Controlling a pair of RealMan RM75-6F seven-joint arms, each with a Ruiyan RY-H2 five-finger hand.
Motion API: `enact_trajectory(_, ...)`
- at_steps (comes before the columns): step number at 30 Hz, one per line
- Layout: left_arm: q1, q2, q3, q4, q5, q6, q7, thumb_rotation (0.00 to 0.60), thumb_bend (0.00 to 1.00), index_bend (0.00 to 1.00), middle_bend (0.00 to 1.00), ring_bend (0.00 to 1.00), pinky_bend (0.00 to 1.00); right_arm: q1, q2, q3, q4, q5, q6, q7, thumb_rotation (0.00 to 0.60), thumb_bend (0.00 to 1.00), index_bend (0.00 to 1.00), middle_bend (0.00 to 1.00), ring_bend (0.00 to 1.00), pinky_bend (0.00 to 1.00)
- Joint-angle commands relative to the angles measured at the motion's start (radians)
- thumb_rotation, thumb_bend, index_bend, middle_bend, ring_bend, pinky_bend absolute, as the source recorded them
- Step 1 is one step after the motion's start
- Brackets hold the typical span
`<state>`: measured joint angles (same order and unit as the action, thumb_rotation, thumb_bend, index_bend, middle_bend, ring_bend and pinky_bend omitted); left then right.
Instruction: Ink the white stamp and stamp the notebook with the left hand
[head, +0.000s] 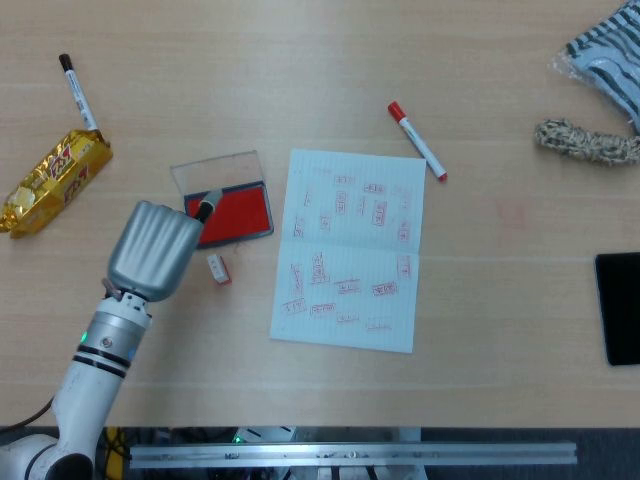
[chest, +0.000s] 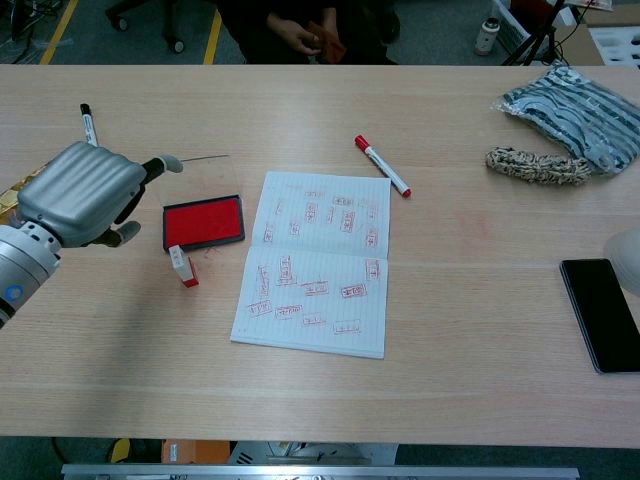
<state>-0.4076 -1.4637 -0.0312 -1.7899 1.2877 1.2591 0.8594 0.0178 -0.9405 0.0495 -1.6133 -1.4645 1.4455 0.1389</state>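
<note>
The small white stamp (head: 218, 268) (chest: 181, 265), red at its lower end, sits alone on the table just below the ink pad. The red ink pad (head: 229, 212) (chest: 204, 221) is uncovered, its clear lid (head: 215, 170) hinged back. The open notebook (head: 350, 250) (chest: 315, 262) lies to the right, covered in red stamp marks. My left hand (head: 155, 248) (chest: 85, 192) hovers left of the pad and stamp, holding nothing, one finger reaching toward the pad's corner. A pale shape at the chest view's right edge is my right hand (chest: 630, 258), mostly cut off.
A red marker (head: 417, 141) (chest: 381, 165) lies above the notebook. A black marker (head: 77, 92) (chest: 88, 124) and a gold snack packet (head: 55, 180) are at the far left. A black phone (head: 618, 308) (chest: 600, 313), striped cloth (head: 608, 55) and woven bundle (head: 585, 142) sit right.
</note>
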Motion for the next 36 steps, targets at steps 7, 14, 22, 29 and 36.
enact_trajectory(7, 0.104, 0.134, -0.046, -0.011, 0.002, 0.127, -0.332, 0.6, 0.26, 0.18, 0.5, 0.5, 0.74, 0.01, -0.011, -0.01, -0.013, -0.031, -0.004, -0.01, 0.6, 0.22, 0.33, 0.35, 0.29, 0.43)
enact_trajectory(14, 0.193, 0.19, 0.005, -0.024, 0.046, 0.206, -0.449, 0.6, 0.26, 0.2, 0.5, 0.48, 0.67, 0.023, -0.019, -0.012, -0.022, -0.054, -0.006, -0.025, 0.6, 0.22, 0.33, 0.35, 0.29, 0.43)
enact_trajectory(22, 0.267, 0.228, 0.058, -0.032, 0.131, 0.277, -0.527, 0.6, 0.26, 0.22, 0.5, 0.48, 0.67, 0.043, -0.046, -0.018, 0.003, -0.13, 0.022, -0.025, 0.6, 0.22, 0.33, 0.37, 0.29, 0.43)
enact_trajectory(29, 0.298, 0.234, 0.068, -0.041, 0.175, 0.306, -0.547, 0.6, 0.26, 0.23, 0.5, 0.48, 0.67, 0.058, -0.057, -0.031, 0.01, -0.174, 0.023, -0.021, 0.6, 0.22, 0.34, 0.37, 0.29, 0.43)
enact_trajectory(36, 0.314, 0.237, 0.064, -0.045, 0.184, 0.308, -0.549, 0.6, 0.25, 0.24, 0.5, 0.48, 0.67, 0.073, -0.065, -0.035, 0.006, -0.183, 0.013, -0.029, 0.6, 0.22, 0.35, 0.38, 0.29, 0.43)
